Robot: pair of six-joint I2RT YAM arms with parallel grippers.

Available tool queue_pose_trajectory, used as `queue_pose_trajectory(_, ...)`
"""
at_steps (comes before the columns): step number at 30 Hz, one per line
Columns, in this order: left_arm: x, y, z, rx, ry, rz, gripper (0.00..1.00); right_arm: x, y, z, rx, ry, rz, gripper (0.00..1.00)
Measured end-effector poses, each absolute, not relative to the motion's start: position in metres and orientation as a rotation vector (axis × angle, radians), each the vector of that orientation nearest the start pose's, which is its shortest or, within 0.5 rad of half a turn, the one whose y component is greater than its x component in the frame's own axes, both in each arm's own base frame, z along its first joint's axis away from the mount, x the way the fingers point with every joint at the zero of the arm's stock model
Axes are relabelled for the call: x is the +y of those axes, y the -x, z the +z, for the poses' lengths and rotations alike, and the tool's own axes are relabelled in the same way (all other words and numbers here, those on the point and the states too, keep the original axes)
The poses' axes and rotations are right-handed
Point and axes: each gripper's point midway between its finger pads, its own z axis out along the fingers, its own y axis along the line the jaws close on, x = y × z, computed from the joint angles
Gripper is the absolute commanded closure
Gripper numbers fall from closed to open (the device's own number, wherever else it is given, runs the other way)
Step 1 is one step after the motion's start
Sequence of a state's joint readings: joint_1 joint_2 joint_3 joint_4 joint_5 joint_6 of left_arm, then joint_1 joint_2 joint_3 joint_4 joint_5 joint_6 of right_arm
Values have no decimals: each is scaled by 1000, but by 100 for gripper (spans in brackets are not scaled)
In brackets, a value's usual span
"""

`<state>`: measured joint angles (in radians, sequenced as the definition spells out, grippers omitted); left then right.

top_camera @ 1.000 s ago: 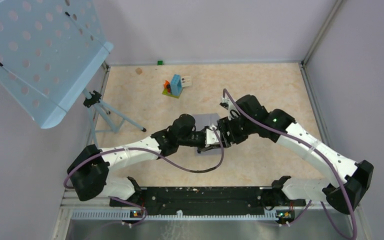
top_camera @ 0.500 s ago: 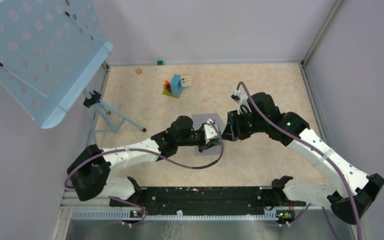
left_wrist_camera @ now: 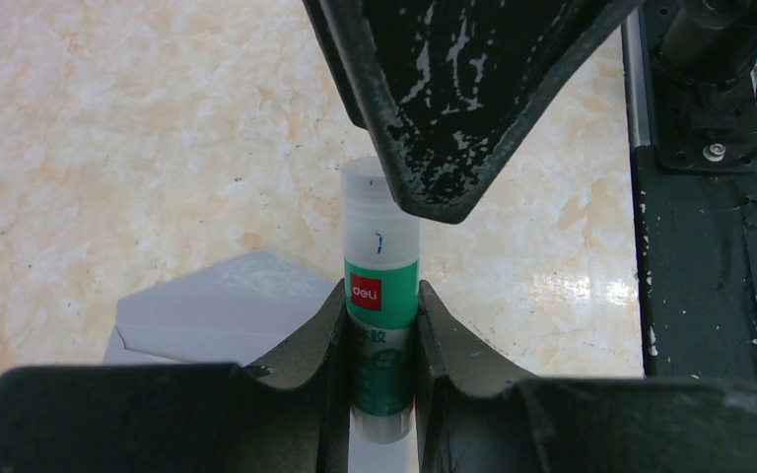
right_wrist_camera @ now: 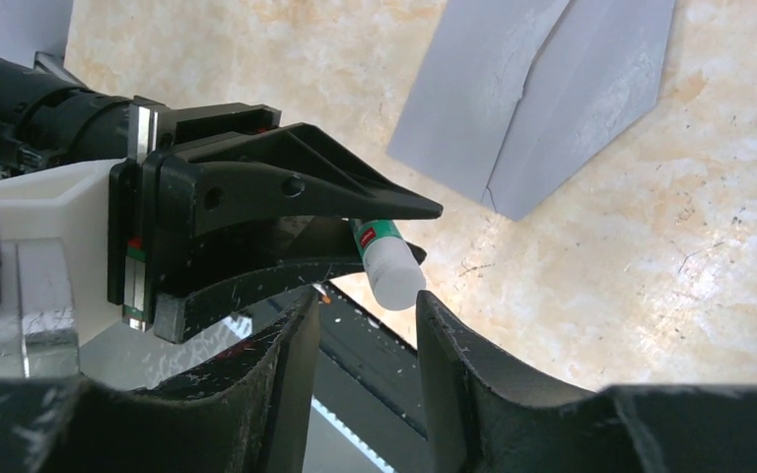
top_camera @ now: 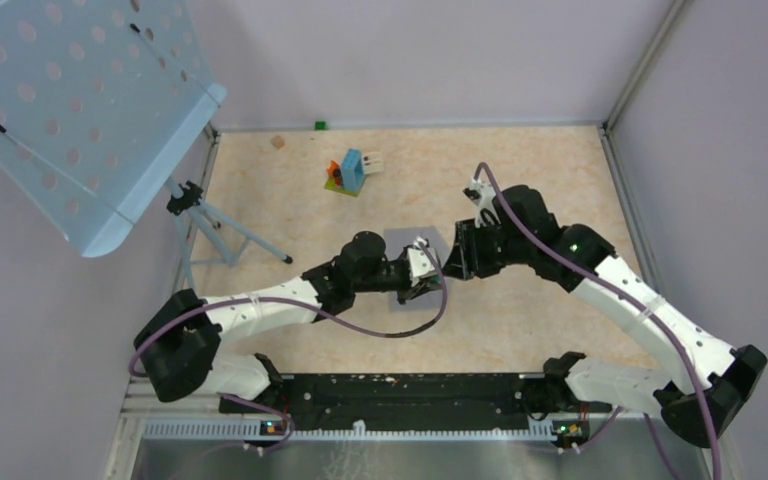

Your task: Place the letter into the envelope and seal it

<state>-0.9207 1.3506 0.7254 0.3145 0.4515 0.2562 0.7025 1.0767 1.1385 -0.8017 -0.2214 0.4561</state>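
Envelope (right_wrist_camera: 542, 99), grey with its flap unfolded, lies flat on the bench (right_wrist_camera: 710, 246) beneath both end effectors, which partly hide it from above. The left end effector (left_wrist_camera: 381, 293), reaching out level, pinches a glue stick (left_wrist_camera: 379, 227) whose green label reads "deli"; the smaller print is illegible. The right end effector (right_wrist_camera: 365, 301) faces it, fingers spread about the white cap, perhaps touching it.

Arms angled inward, left gripper (left_wrist_camera: 380, 291) clamped, right gripper (right_wrist_camera: 365, 299) nose to nose with it, jaws seemingly parted.
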Motion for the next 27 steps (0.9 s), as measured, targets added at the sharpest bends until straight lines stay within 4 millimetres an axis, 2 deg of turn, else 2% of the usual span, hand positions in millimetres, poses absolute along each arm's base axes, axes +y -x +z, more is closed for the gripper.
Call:
queue_pose_trajectory(9,-365,-193,171,1400,-1323,-873,100,229,-187,222,2424,391,810,59)
queue_pose_trajectory(13,-365,-194,173,1391,-1319,-873,100,230,-188,217,2431,383,821,62)
queue_pose_trajectory(19,-366,-194,175,1385,-1315,-873,100,236,-188,218,2424,376,861,73)
queue_pose_trajectory(27,-365,-195,173,1392,-1314,-872,100,235,-189,215,2431,362,861,94)
